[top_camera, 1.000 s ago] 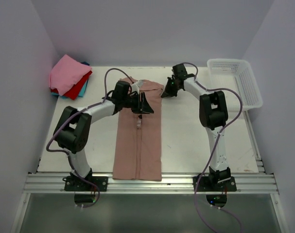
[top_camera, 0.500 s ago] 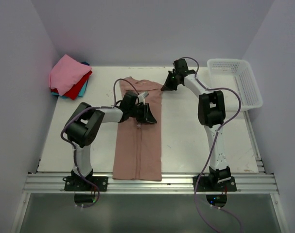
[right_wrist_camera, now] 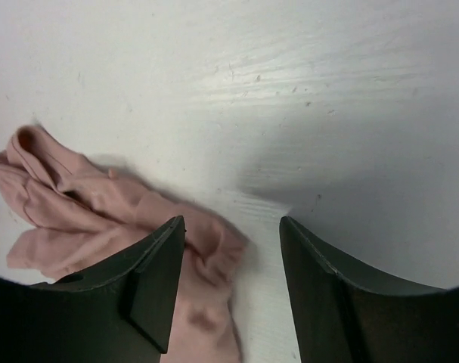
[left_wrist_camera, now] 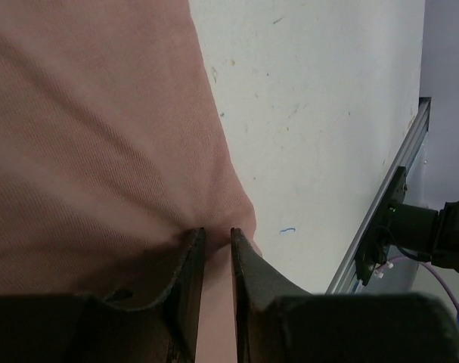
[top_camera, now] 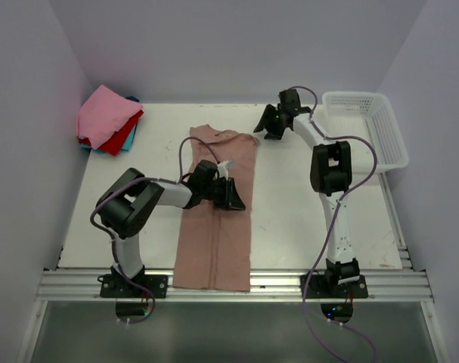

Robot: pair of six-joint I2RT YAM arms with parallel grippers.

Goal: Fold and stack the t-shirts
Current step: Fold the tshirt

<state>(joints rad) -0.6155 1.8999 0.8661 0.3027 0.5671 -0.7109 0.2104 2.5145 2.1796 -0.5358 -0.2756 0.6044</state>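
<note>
Evidently the left gripper point(left_wrist_camera: 214, 236), nearly closed, is pinching the right edge of the dusty-pink shirt point(top_camera: 214, 242) for folding; the right gripper point(right_wrist_camera: 233, 224) is hovering open near its far corner.

The dusty-pink t-shirt point(left_wrist_camera: 100, 151) is soft matt cloth with a fine knit. The white table point(right_wrist_camera: 289, 76) looks matt, with faint grain and small marks. The basket point(top_camera: 382, 136) is white plastic lattice.

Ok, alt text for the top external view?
A dusty-pink t-shirt folded into a long strip is pinched midway by the left tool; the open right tool sits by its far corner. Stacked shirts far left, basket far right.
</note>
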